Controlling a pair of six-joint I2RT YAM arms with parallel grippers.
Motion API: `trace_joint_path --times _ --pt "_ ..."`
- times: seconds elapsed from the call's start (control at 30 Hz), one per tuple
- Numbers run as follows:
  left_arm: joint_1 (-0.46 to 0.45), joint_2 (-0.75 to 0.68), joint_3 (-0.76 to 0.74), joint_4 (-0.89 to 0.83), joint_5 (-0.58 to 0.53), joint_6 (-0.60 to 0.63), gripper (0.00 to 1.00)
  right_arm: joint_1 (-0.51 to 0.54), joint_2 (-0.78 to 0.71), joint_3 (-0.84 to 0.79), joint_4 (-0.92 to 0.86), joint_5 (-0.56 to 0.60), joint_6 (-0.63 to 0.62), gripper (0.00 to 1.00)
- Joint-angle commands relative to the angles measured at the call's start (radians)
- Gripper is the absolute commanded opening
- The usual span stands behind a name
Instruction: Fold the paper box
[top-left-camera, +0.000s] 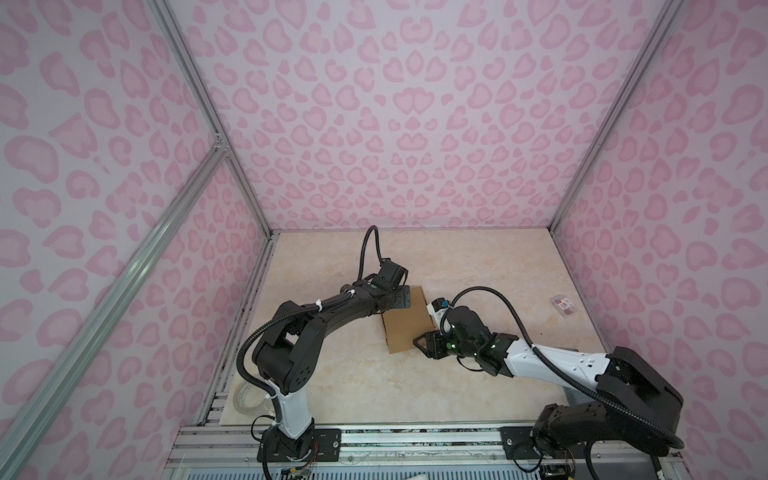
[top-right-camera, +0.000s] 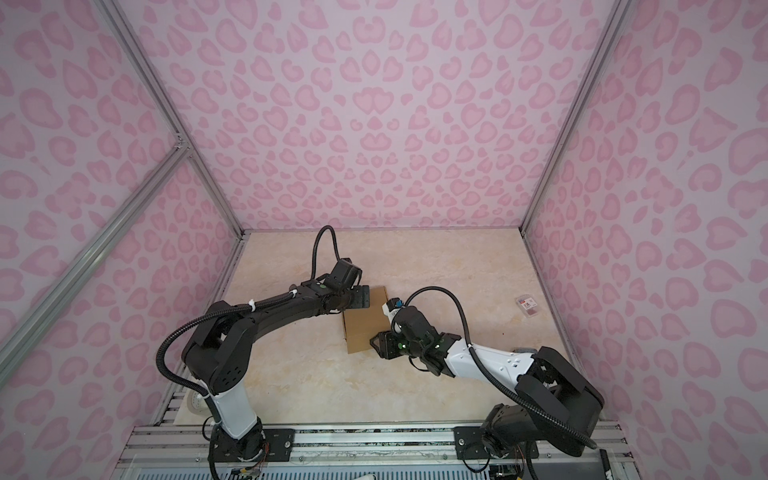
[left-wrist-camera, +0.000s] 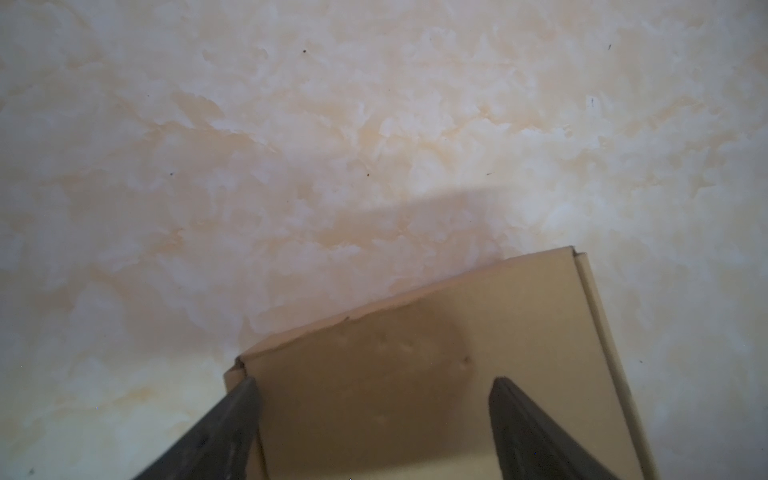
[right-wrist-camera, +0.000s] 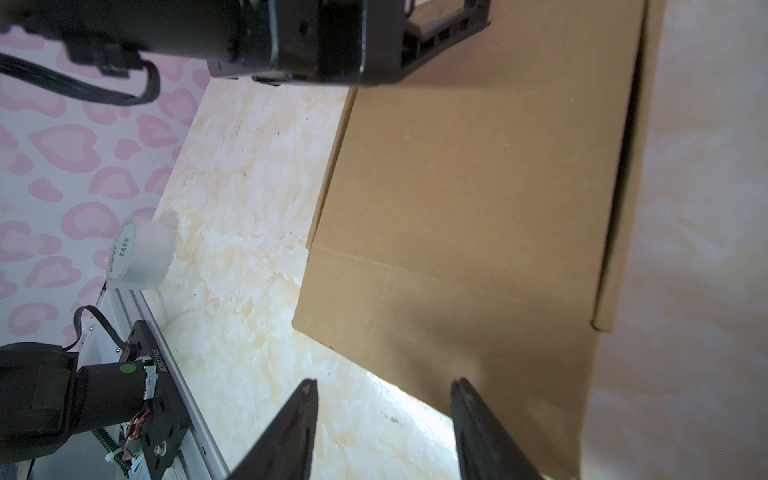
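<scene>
Paper box (top-left-camera: 409, 328) is flanked at opposite corners by left gripper (left-wrist-camera: 374, 380) and right gripper (right-wrist-camera: 383, 381); both are held spread.

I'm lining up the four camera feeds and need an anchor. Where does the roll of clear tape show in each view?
Top view: roll of clear tape at the near-left corner of the tabletop.
Top view: the roll at the same corner, only partly visible.
Left wrist: not in it.
Right wrist: the roll at the table's edge, apart from the box.
Shared landmark: the paper box, in all four.
</scene>
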Motion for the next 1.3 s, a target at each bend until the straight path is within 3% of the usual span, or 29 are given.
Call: trace_joint_path --times 0.0,1.27 --pt "0.001 0.016 0.0 -0.055 0.019 -0.003 0.89 0.003 0.007 -0.002 0.024 0.005 0.004 0.54" --pt "-0.017 0.057 0.005 -0.063 0.091 -0.007 0.87 0.004 0.099 -0.003 0.086 0.026 -0.005 0.53"
